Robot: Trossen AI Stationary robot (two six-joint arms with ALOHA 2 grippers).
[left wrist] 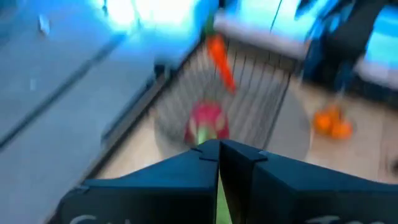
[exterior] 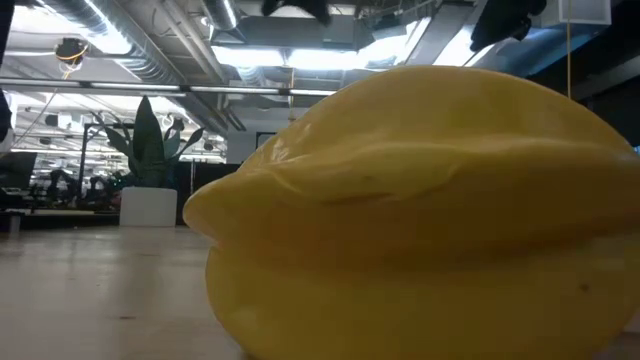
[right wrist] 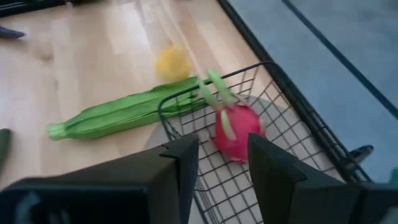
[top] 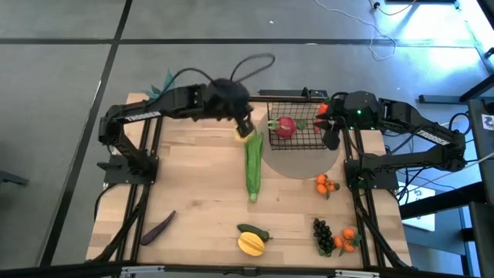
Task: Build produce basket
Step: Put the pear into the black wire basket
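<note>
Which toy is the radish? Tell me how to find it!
Look at the far side of the wooden table, where the black wire basket stands. The radish lies inside it, near the long green corn leaning at the basket's side. It is the only round pinkish-red toy with green leaves on it.

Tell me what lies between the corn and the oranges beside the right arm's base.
Mostly the round grey mat under the basket, then bare wood. The high view shows it: corn left of the mat, oranges just off its right edge.
</note>
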